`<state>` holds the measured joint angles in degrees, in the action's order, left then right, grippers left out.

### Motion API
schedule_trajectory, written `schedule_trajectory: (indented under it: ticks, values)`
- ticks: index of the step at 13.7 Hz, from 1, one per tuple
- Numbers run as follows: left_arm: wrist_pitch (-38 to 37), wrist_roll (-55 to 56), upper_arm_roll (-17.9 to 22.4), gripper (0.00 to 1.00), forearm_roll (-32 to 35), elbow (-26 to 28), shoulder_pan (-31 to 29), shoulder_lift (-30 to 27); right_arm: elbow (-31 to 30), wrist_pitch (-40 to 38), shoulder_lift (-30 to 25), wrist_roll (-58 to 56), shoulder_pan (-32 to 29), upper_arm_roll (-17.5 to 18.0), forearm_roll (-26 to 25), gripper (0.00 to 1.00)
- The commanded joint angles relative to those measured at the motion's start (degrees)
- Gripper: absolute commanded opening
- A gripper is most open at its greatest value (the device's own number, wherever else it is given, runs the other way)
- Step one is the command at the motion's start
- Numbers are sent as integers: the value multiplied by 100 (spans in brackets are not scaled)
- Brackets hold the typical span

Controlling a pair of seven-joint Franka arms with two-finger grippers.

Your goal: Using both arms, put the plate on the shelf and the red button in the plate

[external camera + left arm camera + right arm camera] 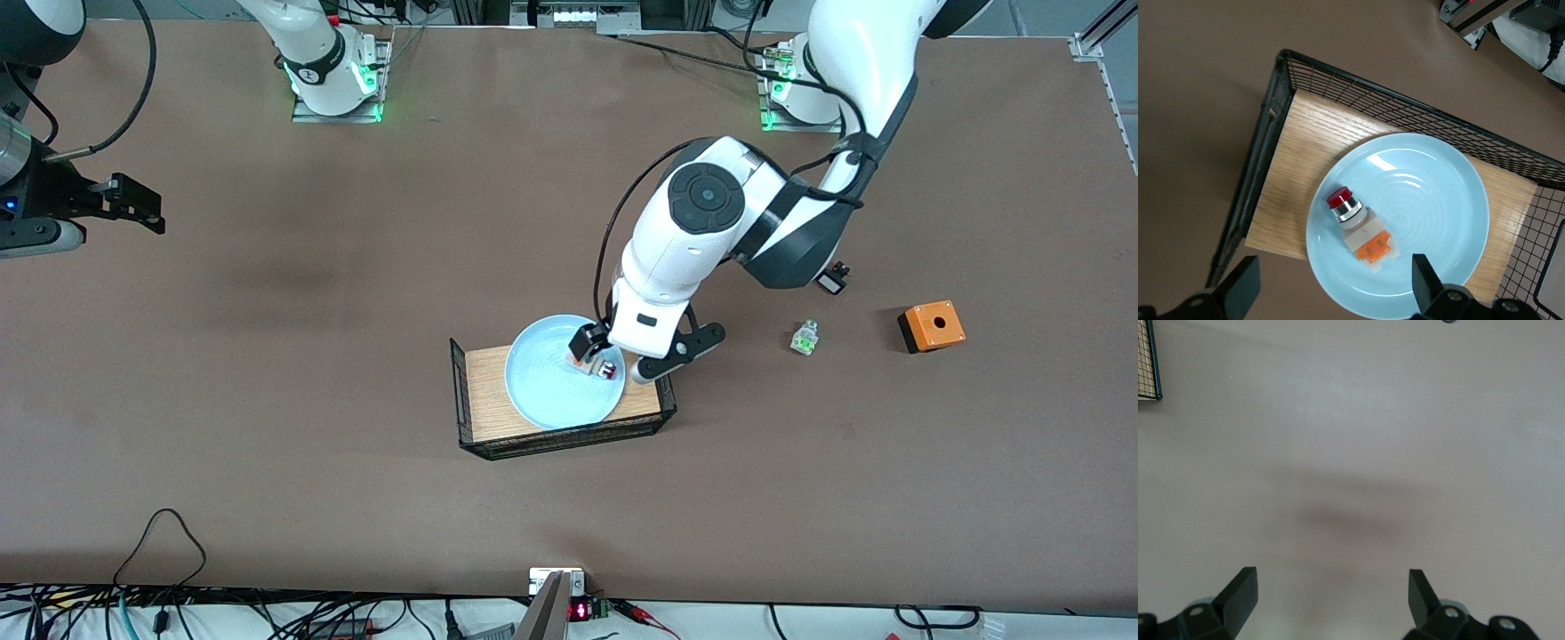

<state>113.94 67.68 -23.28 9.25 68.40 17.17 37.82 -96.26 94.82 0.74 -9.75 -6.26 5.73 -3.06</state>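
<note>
The pale blue plate (556, 391) lies on the wooden floor of a black wire basket (484, 400). The red button (607, 368) lies on its side on the plate, near the rim toward the left arm's end. In the left wrist view the plate (1431, 220) holds the red button (1357, 227), with its red cap, white body and orange block all showing. My left gripper (622, 356) hangs open well above the button, its fingers apart and touching nothing (1335, 263). My right gripper (142, 206) waits open and empty over bare table at the right arm's end (1331, 577).
A green-capped button (805, 339), an orange box with a hole (931, 325) and a small black part (833, 280) lie toward the left arm's end. The basket's wire walls (1305, 80) stand on three sides of the plate. A basket corner (1146, 360) shows in the right wrist view.
</note>
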Motion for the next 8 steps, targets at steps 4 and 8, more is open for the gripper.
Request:
schedule_trajectory:
  ticks: [4, 8]
  values:
    - [-1135, -1149, 7, 100, 156, 51, -520, -714, 178, -69, 32, -1, 90, 16, 33, 100]
    - [-1645, -2257, 25, 100, 305, 51, -1214, -802, 213, -665, -13, 175, 213, 16, 121, 100]
